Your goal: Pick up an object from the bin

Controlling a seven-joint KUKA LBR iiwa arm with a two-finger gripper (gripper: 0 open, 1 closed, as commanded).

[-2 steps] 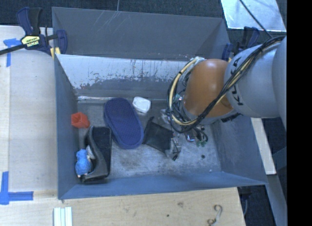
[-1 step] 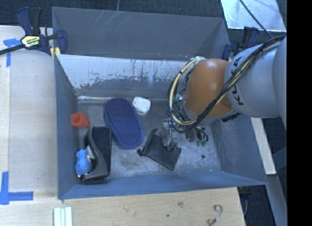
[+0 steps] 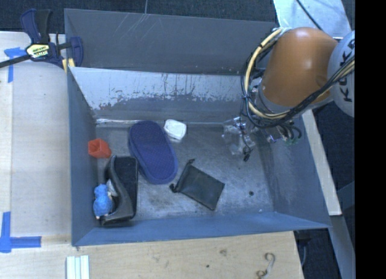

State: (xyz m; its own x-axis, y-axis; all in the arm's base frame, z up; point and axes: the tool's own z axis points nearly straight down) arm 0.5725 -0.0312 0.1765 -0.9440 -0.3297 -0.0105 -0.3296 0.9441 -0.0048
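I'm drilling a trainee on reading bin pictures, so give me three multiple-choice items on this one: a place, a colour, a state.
1. Where is the pincer?
A) at the left wall
B) over bare floor in the right part of the bin
C) outside it

2. What colour is the small block by the left wall?
A) red
B) green
C) yellow

3. How does the blue case lie?
A) stood on end
B) flat on the floor
C) lifted clear

Key: 1 B, bare grey metal lies beneath it and the things lie to its left. 2 A, it shows red-orange. 3 B, its whole oval top faces the camera.
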